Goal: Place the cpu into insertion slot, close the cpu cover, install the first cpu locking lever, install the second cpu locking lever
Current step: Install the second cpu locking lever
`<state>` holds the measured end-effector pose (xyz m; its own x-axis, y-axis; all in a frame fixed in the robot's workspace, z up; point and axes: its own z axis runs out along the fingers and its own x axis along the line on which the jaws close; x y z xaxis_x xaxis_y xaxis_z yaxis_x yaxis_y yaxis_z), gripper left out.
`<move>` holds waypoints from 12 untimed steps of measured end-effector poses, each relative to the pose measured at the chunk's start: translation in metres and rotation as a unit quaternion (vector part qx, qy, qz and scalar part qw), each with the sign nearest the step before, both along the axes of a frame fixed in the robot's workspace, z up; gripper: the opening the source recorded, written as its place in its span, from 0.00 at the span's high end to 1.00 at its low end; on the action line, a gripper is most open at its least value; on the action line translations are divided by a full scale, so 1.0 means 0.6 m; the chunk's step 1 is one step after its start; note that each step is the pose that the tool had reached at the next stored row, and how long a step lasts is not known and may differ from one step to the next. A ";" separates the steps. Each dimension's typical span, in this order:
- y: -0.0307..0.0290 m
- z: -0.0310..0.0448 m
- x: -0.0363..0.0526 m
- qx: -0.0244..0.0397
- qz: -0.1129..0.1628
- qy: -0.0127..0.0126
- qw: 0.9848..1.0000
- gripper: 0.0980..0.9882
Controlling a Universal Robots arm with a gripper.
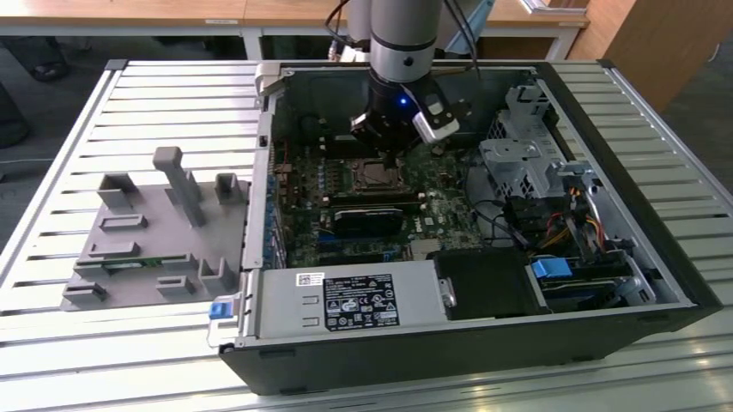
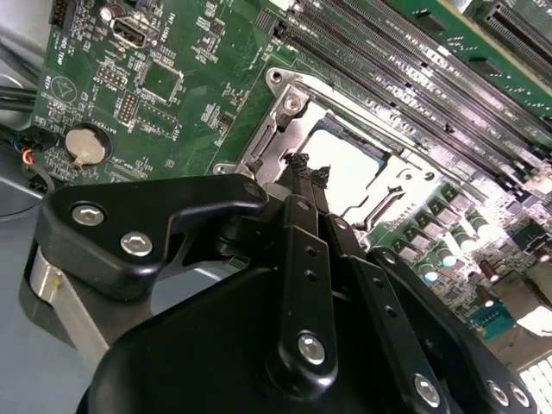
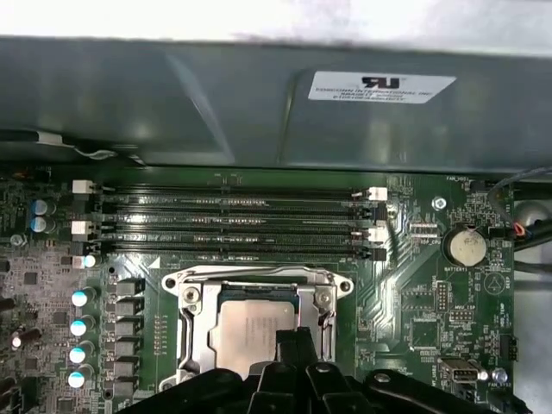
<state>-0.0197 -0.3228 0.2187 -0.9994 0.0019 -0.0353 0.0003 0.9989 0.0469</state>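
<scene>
**Chip sitting in its socket**

In the exterior view, a grey parts tray (image 1: 149,232) is lying at the left, beside the open computer case (image 1: 641,257). The gripper (image 2: 309,175), fingers pinched together and holding nothing, is hovering over the chip (image 3: 250,332) resting in the socket (image 3: 185,332), with the cover (image 3: 259,278) lying around it.

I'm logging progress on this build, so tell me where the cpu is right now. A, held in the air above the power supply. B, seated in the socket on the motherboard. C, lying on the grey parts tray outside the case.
B: in the first wrist view the cpu sits flat in the insertion slot with the cpu cover framing it, the gripper just over its edge.
</scene>
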 end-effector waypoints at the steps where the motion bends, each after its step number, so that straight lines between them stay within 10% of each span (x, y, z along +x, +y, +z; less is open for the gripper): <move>1: 0.0000 0.002 0.000 0.000 0.000 0.000 1.000 0.99; 12: -0.0018 0.022 -0.001 -0.001 0.001 0.000 1.000 0.99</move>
